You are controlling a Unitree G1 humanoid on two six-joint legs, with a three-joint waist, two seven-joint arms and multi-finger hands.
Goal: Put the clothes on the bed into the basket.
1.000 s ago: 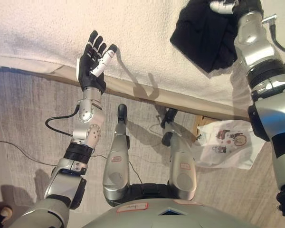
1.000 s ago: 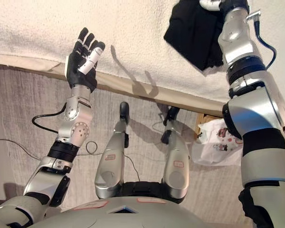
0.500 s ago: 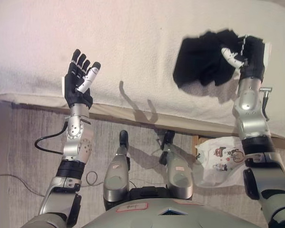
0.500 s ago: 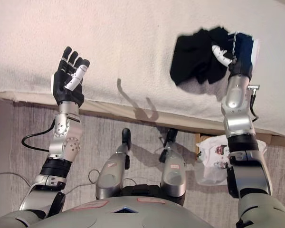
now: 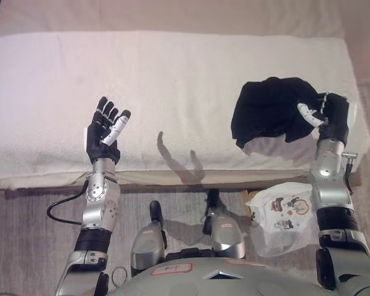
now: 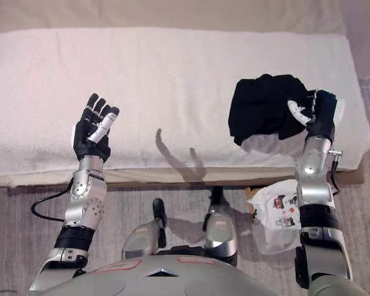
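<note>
Now the right hand (image 5: 330,117) lifts the black garment (image 5: 270,112) clear of the bed (image 5: 172,92), fingers clamped on it; left hand (image 5: 106,131) stays open, basket unseen.

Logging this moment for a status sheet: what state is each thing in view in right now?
black garment: bunched, lifted off the bed, held at its right edge.
right hand: shut on the black garment.
left hand: open, raised, holding nothing.
bed: white cover, nothing else lying on it.
white printed bag: crumpled on the floor by the bed.
</note>
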